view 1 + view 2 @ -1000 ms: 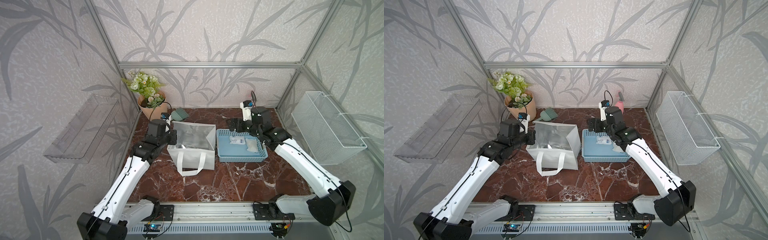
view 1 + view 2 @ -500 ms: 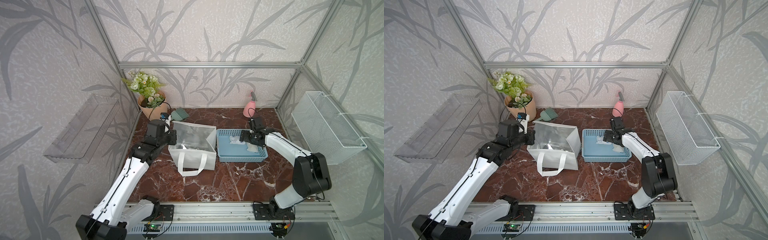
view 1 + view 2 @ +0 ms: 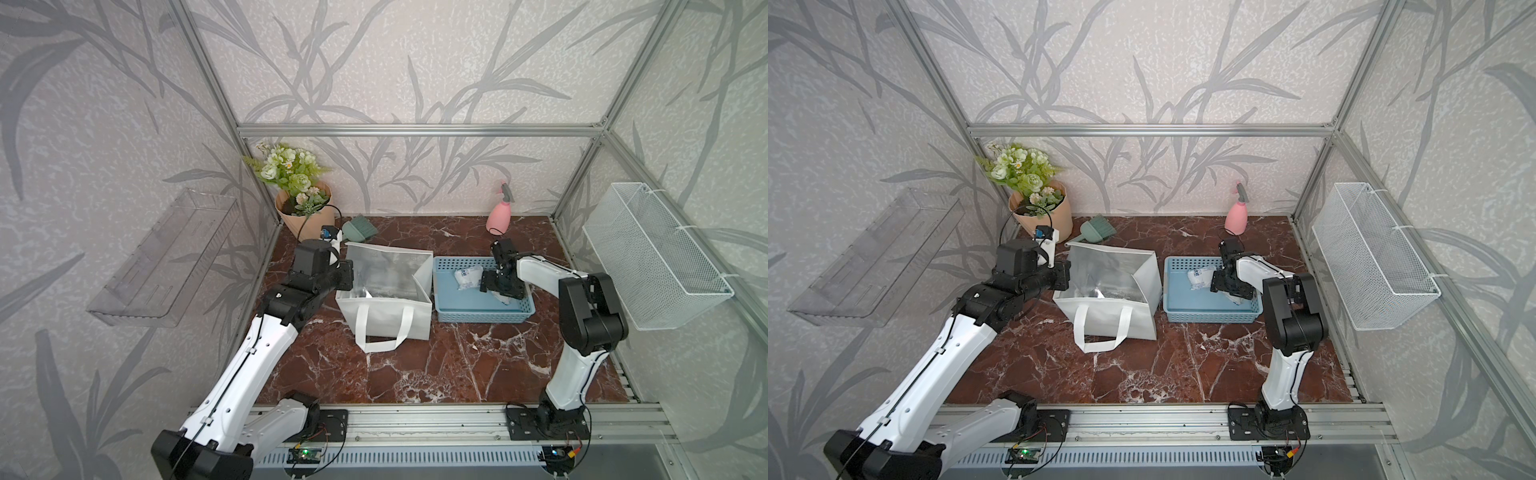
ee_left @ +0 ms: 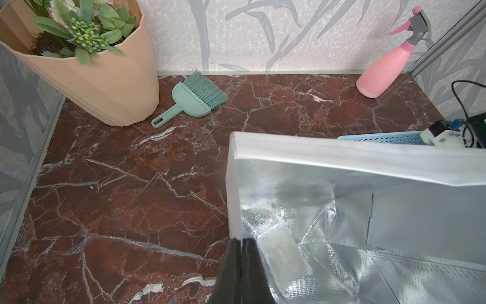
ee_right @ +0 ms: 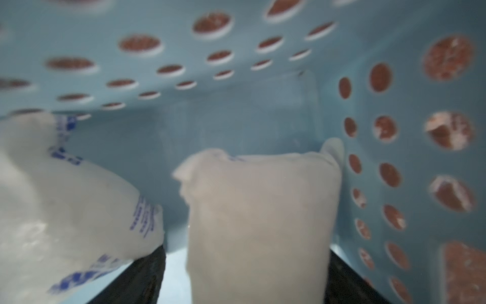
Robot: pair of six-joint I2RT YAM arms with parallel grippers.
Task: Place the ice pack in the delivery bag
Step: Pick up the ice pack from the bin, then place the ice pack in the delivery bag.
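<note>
Right wrist view: right gripper (image 5: 246, 254) gapes around the ice pack (image 5: 263, 205), maybe loose; left gripper (image 4: 240, 241) pinches the delivery bag (image 4: 368, 168).

Pale walls w/ grey leaf print (image 3: 415, 62), aluminium frame (image 3: 415, 129). Red-brown marble floor (image 3: 457, 365); white wire-mesh wall basket (image 3: 648, 266).

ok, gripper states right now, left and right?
left gripper: shut on the rim of the delivery bag.
right gripper: open, jaws either side of an ice pack in the blue basket, not yet clamped.
</note>
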